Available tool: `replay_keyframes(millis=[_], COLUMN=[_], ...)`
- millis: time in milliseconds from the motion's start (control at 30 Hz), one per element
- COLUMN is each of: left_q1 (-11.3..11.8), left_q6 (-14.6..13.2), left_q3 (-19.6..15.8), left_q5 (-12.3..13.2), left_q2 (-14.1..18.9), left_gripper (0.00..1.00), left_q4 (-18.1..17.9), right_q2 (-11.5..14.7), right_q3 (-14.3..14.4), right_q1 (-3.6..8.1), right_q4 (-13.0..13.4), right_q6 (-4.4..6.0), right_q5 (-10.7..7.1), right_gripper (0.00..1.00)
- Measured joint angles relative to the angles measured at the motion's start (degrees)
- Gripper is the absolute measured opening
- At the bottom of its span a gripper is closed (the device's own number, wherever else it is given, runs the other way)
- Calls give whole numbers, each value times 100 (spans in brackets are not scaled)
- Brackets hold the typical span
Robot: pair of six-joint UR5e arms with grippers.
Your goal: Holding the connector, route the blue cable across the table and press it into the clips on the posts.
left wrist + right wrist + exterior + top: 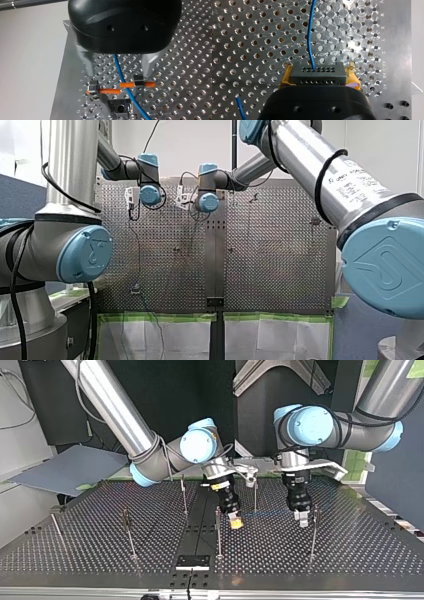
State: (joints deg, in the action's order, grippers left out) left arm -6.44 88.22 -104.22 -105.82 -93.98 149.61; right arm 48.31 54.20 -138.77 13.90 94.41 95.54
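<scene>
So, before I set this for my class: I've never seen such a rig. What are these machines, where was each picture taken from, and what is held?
These are two silver-and-blue robot arms, my left arm and my right arm, over a perforated metal table with thin upright metal posts. The front view looks from behind the arms; the top view faces them across the table, so sides are crossed. The other two come from a camera on each wrist. In the right wrist view, my right gripper, with yellow pads, is shut on a dark grey block connector, and a thin blue cable leaves it. In the left wrist view, my left gripper, black with metal fingers, is open, astride the cable, with a small black clip just ahead.
</scene>
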Motion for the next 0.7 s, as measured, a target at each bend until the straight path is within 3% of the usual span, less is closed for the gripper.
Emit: replay_keyframes(millis=[67,100,167,200,267,700], left_q1=[0,0,0,0,0,-7], left_q6=[41,56,95,110,137,248], left_q3=[0,0,0,0,0,-6], left_q5=[-3,-7,-15,-18,-25,-87], left_q2=[0,0,0,0,0,0], left_gripper=[43,43,13,13,0,0], left_q4=[-18,-24,-31,-34,-38,4], right_q2=[0,0,0,0,0,0], right_q3=[0,0,0,0,0,12], right_q1=[0,0,0,1,1,3], right_q4=[0,0,0,0,0,-19], right_q6=[0,0,0,0,0,0], right_q5=[0,0,0,0,0,-3], right_gripper=[0,0,0,0,0,0])
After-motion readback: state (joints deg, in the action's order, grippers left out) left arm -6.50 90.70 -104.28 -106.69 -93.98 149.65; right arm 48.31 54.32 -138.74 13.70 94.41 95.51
